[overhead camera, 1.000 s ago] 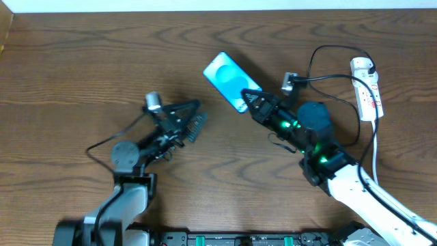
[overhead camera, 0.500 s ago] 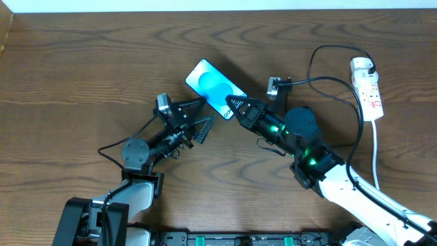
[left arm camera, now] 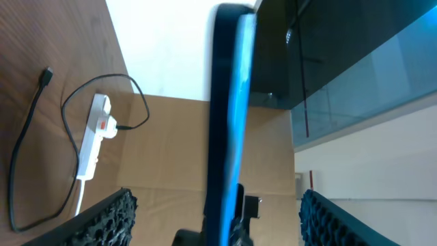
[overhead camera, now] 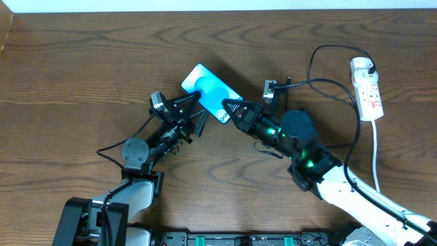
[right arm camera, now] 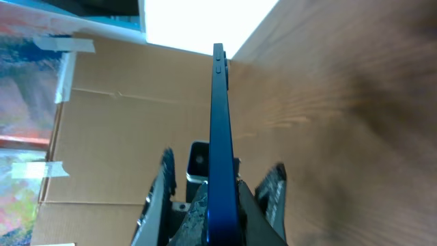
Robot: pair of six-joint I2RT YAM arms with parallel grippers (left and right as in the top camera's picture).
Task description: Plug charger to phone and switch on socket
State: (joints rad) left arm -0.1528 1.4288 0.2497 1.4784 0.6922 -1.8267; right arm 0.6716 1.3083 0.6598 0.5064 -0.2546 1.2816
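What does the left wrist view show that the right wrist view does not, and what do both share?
Only the left wrist view shows the socket, the charger plugged into it, and the left hand's fingers standing wide on either side of the phone. Only the right wrist view plainly shows the right hand shut on the phone. Both show the phone edge-on, the wooden table and cardboard behind.

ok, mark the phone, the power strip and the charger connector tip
phone (overhead camera: 210, 92), overhead view, middle of its cyan screen.
power strip (overhead camera: 369, 94), overhead view, middle of its white face.
charger connector tip (overhead camera: 270, 87), overhead view, its pale end piece.
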